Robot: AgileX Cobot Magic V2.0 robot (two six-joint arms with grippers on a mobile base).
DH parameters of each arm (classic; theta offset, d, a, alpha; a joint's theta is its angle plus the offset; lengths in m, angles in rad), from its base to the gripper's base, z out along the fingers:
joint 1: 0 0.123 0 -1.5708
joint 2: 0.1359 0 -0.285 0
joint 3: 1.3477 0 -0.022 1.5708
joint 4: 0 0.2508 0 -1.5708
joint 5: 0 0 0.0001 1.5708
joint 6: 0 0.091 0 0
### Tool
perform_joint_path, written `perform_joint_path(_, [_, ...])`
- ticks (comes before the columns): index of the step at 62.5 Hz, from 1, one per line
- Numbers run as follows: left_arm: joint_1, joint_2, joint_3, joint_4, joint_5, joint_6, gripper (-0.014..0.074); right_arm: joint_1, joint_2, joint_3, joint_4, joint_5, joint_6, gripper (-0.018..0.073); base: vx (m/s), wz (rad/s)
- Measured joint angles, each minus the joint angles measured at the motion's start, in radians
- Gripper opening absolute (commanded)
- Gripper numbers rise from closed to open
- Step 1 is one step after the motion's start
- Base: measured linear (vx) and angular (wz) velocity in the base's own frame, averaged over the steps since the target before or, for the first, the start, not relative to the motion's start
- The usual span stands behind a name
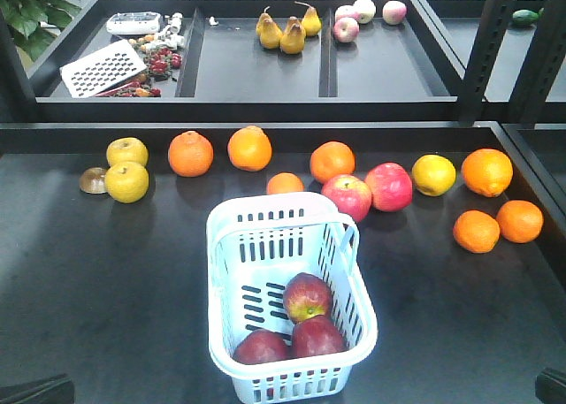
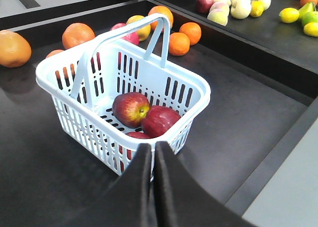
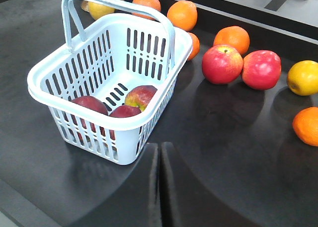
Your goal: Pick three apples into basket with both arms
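Three apples lie together at the near end of the basket, touching one another: dark maroon skins, one showing a yellow-green patch by its stem. That pale blue-white basket, slotted on sides and base with one handle raised, stands on the dark worktop. Each wrist view shows its pincer pressed together and empty: left pincer, right pincer.
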Motion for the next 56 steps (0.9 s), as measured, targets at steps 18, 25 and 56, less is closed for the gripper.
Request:
perform_joint_path(18, [0.000,0.000,0.000,0.000,0.000,0.000,-0.0006,0.000,0.000,0.000,-0.001,0.000,0.002,-0.0008,0.00,0.00])
perform_joint_path(25, [0.000,0.000,0.000,0.000,0.000,0.000,-0.0006,0.000,0.000,0.000,-0.001,0.000,0.002,-0.0008,0.00,0.00])
perform_joint_path(56, [0.000,0.000,0.001,0.371,-0.002,-0.387,-0.0006,0.000,0.000,0.000,-0.001,0.000,0.002,-0.0008,0.00,0.00])
